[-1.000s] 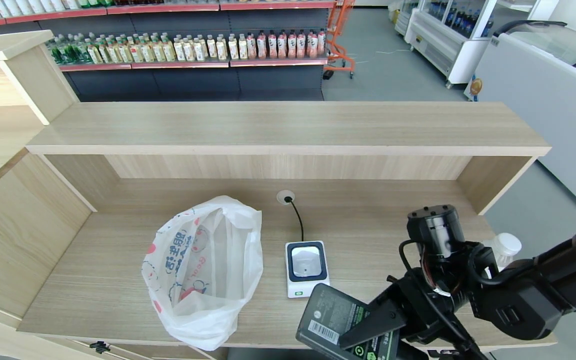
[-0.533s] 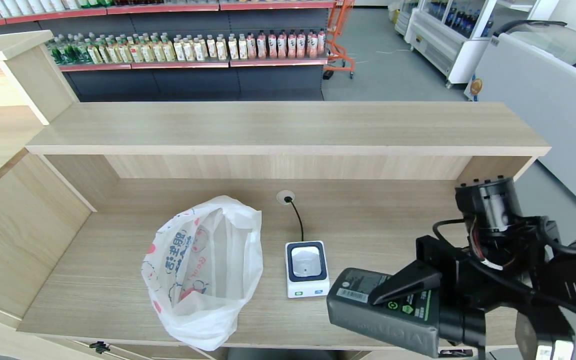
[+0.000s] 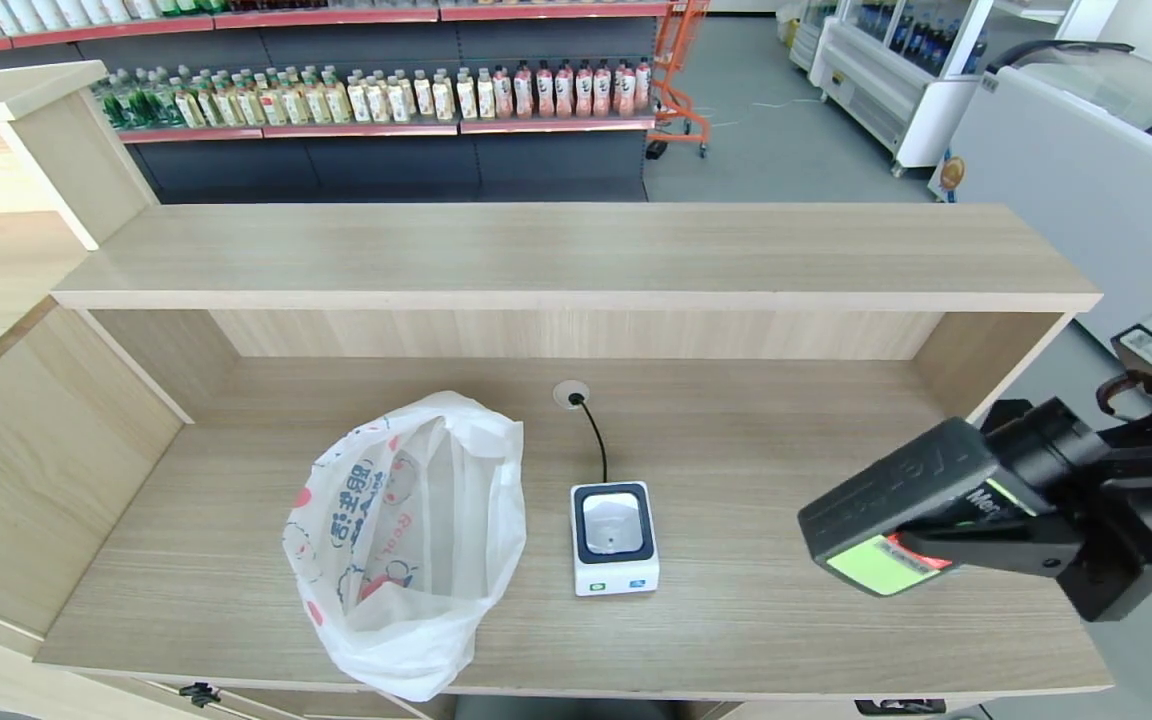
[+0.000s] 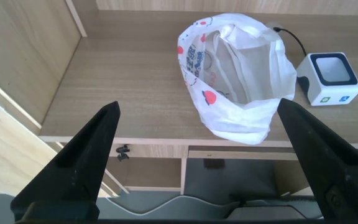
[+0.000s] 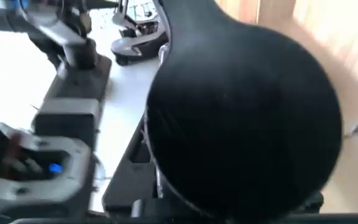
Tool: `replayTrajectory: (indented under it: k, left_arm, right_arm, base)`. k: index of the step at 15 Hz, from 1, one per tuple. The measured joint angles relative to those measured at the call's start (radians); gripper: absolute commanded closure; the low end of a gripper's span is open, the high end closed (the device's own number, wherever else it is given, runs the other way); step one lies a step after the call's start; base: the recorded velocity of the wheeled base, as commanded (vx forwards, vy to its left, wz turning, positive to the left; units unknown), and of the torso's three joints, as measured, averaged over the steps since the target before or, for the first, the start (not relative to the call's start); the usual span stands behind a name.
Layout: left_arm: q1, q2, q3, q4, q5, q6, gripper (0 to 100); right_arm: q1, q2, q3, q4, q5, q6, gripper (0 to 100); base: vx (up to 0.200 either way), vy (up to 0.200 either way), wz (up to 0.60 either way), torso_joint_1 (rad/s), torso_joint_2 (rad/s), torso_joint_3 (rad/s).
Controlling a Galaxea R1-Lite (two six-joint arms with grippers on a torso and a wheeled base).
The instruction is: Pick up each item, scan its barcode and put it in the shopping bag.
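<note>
Setting: shop checkout, pale wood counter (image 3: 736,620) with drink shelves and freezers behind.
On the counter: white shopping bag (image 3: 406,540) with its mouth open, scanner (image 3: 614,537) just to its right, window facing up.
Item: dark pack (image 3: 896,490) held in the air over the counter's right end, well apart from the scanner.
Right gripper (image 3: 976,500): clamped on the pack's far end.
Left gripper (image 4: 194,168): fingers spread wide, hanging off the counter's near edge before the bag.
Heading: the pack's long axis runs across the counter, with the free end aimed at the scanner and dipped a little; a green and red label faces down and toward the near edge.
Barcode: not seen from here.
Step in hand, as judged: carry the pack left over the window, turn the barcode face down to the glass, then hold it level and steady.
</note>
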Motion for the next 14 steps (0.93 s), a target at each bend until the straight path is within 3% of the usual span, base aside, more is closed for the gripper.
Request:
replayTrajectory:
  k: [3,5,9,11,14]
  left_arm:
    - [0.0,0.0,0.0,0.0,0.0,0.0,0]
    - [0.0,0.0,0.0,0.0,0.0,0.0,0]
    - [0.0,0.0,0.0,0.0,0.0,0.0,0]
    - [0.0,0.0,0.0,0.0,0.0,0.0,0]
    - [0.0,0.0,0.0,0.0,0.0,0.0,0]
  right_arm:
    - [-0.094,-0.068,0.058,-0.003,-0.024,0.594,100]
    - [-0.122,-0.093,0.105,-0.037,-0.039,0.825,100]
    - [-0.111,-0.007,0.15,-0.323,-0.266,0.887,100]
    - [-0.076,0.052,0.132,-0.371,-0.395,0.982,100]
    - [-0.009,0.101,0.133,-0.375,-0.496,1.013,100]
  base:
    - [0.0,0.0,0.0,0.0,0.0,0.0]
    - [0.0,0.0,0.0,0.0,0.0,0.0]
    - [0.0,0.0,0.0,0.0,0.0,0.0]
    - [0.0,0.0,0.0,0.0,0.0,0.0]
    - [0.0,0.0,0.0,0.0,0.0,0.0]
